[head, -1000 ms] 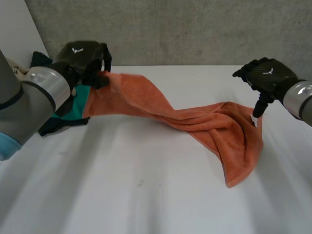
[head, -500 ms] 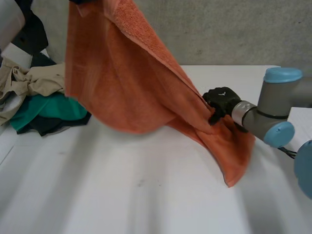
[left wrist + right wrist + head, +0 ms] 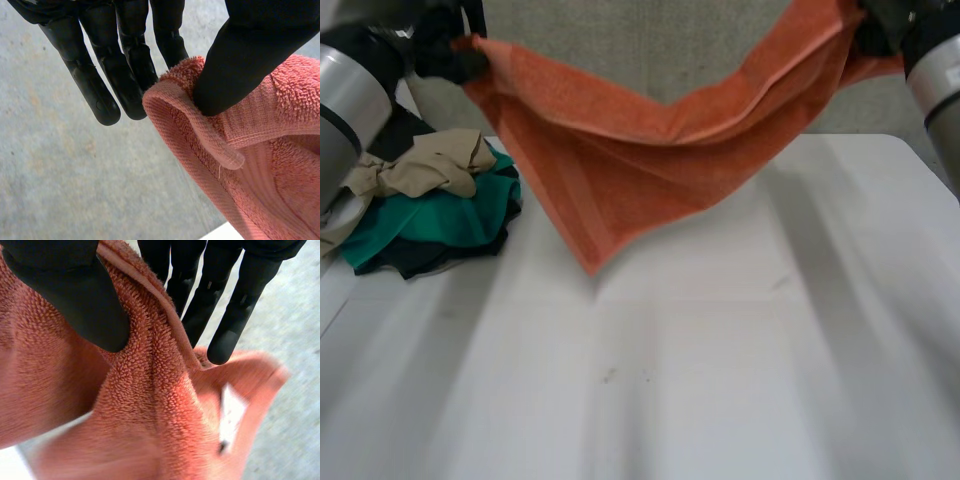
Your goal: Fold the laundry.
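An orange towel point(image 3: 650, 150) hangs in the air above the white table point(image 3: 720, 380), stretched between both hands. My left hand point(image 3: 445, 50) is shut on its upper left corner; its own wrist view has the thumb point(image 3: 250, 55) pressing the towel's hem point(image 3: 200, 130) against the fingers. At the upper right, my right hand point(image 3: 880, 30) is shut on the other corner, with the thumb point(image 3: 75, 295) pinching the towel point(image 3: 140, 405) against the fingers. A white label point(image 3: 230, 415) hangs from that corner. The towel sags in the middle and a loose corner points down toward the table.
A heap of laundry lies at the table's left: a beige piece point(image 3: 420, 165) on top of a green garment point(image 3: 440, 220) and dark cloth point(image 3: 420, 262). A grey concrete wall point(image 3: 650, 60) stands behind the table.
My right hand has shut on the towel's right corner and lifted it high. The towel has gone from trailing down onto the table to hanging between both raised hands.
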{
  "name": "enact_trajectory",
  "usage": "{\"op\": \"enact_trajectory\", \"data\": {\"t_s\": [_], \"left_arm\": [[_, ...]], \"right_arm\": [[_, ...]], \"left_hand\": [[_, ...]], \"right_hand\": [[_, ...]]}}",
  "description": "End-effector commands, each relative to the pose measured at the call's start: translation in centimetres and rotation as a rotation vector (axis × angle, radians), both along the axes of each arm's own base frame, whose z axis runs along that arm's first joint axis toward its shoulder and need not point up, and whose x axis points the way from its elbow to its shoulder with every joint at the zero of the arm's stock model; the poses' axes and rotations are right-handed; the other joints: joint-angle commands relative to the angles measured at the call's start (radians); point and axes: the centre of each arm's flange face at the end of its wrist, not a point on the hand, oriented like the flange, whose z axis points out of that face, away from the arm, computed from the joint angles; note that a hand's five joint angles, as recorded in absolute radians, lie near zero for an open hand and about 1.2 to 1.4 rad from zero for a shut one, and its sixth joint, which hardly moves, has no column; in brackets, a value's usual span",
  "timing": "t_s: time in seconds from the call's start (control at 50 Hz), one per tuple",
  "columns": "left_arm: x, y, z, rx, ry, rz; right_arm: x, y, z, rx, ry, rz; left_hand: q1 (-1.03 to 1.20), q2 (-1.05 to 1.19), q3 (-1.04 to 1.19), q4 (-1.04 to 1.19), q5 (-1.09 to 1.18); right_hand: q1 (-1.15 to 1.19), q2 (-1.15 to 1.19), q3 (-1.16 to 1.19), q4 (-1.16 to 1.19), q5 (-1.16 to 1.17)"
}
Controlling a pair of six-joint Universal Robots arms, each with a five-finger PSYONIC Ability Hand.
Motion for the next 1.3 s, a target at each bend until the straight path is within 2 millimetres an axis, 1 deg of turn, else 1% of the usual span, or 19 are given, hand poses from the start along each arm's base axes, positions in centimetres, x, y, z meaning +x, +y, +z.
{"op": "enact_trajectory", "data": {"t_s": [0.02,0.04,0.08,0.1,0.12,0.18,0.22,0.28,0.32,0.34,0.4,0.42,0.5,0.64,0.76,0.8,1.0,1.18,1.3], "left_arm": [[-1.0,-0.3,-5.7,0.13,-0.043,-0.026],[-1.2,-0.2,-6.6,0.153,-0.05,-0.031],[-1.6,0.0,-9.0,0.214,-0.072,-0.043],[-1.7,0.1,-9.7,0.231,-0.078,-0.047],[-2.1,0.3,-11.2,0.267,-0.091,-0.058],[-2.5,0.7,-12.6,0.3,-0.105,-0.071],[-2.6,0.9,-13.4,0.321,-0.113,-0.075],[-2.3,1.0,-13.9,0.339,-0.118,-0.068],[-2.2,1.2,-13.9,0.338,-0.122,-0.068],[-2.2,1.3,-13.8,0.335,-0.122,-0.07],[-2.3,1.6,-13.6,0.332,-0.123,-0.073],[-2.3,1.7,-13.4,0.327,-0.121,-0.073],[-2.0,2.2,-12.1,0.295,-0.11,-0.07],[-1.6,2.8,-11.3,0.276,-0.104,-0.068],[-1.5,3.1,-11.4,0.282,-0.106,-0.07],[-1.5,3.2,-11.6,0.287,-0.107,-0.07],[-1.3,3.2,-12.0,0.301,-0.109,-0.067],[-1.3,3.2,-11.6,0.29,-0.107,-0.064],[-1.3,3.2,-11.3,0.278,-0.103,-0.062]], "right_arm": [[-0.2,2.4,-8.9,0.356,0.094,0.017],[-0.2,2.8,-10.7,0.416,0.113,0.011],[-0.2,3.1,-13.1,0.481,0.141,0.01],[-0.3,3.3,-15.5,0.545,0.179,0.009],[-0.3,3.3,-16.5,0.574,0.196,0.006],[-0.4,3.5,-19.5,0.644,0.268,-0.001],[-0.5,3.6,-20.2,0.664,0.289,-0.005],[-0.5,3.7,-19.9,0.675,0.309,-0.002],[-0.5,3.6,-19.6,0.678,0.312,-0.003],[-0.5,3.5,-19.2,0.681,0.314,-0.003],[-0.5,3.4,-18.3,0.69,0.323,-0.002],[-0.6,3.5,-17.3,0.694,0.333,0.0],[-1.1,3.4,-15.3,0.718,0.369,-0.001],[-3.3,1.8,-14.3,0.726,0.427,-0.07],[-4.7,0.7,-15.4,0.772,0.404,-0.086],[-5.2,0.1,-16.6,0.8,0.396,-0.085],[-4.5,-1.5,-20.7,0.861,0.395,0.017],[-4.1,-1.4,-19.9,0.83,0.37,0.043],[-3.8,-1.5,-20.4,0.807,0.385,0.07]], "left_hand": [[0.278,0.201,0.2,0.196,0.265],[0.278,0.201,0.2,0.196,0.265],[0.278,0.201,0.2,0.196,0.265],[0.278,0.201,0.2,0.196,0.265],[0.278,0.201,0.2,0.196,0.265],[0.278,0.201,0.2,0.196,0.265],[0.278,0.201,0.2,0.196,0.265],[0.278,0.201,0.2,0.196,0.265],[0.278,0.201,0.2,0.196,0.265],[0.278,0.201,0.2,0.196,0.265],[0.278,0.201,0.2,0.196,0.265],[0.278,0.201,0.2,0.196,0.265],[0.278,0.201,0.2,0.196,0.265],[0.278,0.201,0.2,0.196,0.265],[0.278,0.201,0.2,0.196,0.265],[0.278,0.201,0.2,0.196,0.265],[0.278,0.201,0.2,0.196,0.265],[0.278,0.201,0.2,0.196,0.265],[0.278,0.201,0.2,0.196,0.265]], "right_hand": [[0.316,0.23,0.211,0.2,0.274],[0.316,0.23,0.211,0.2,0.274],[0.316,0.23,0.211,0.2,0.274],[0.316,0.23,0.211,0.2,0.274],[0.316,0.23,0.211,0.2,0.274],[0.316,0.23,0.211,0.2,0.274],[0.316,0.23,0.211,0.2,0.274],[0.3,0.213,0.194,0.184,0.258],[0.034,-0.053,-0.072,-0.082,-0.008],[-0.194,-0.281,-0.3,-0.31,-0.236],[-0.308,-0.394,-0.413,-0.424,-0.35],[-0.378,-0.465,-0.483,-0.494,-0.42],[-0.487,-0.574,-0.592,-0.603,-0.529],[-0.523,-0.609,-0.628,-0.638,-0.564],[-0.523,-0.609,-0.628,-0.638,-0.564],[-0.523,-0.609,-0.628,-0.638,-0.564],[-0.508,-0.594,-0.613,-0.623,-0.55],[-0.505,-0.592,-0.61,-0.621,-0.547],[-0.499,-0.586,-0.604,-0.615,-0.541]]}}
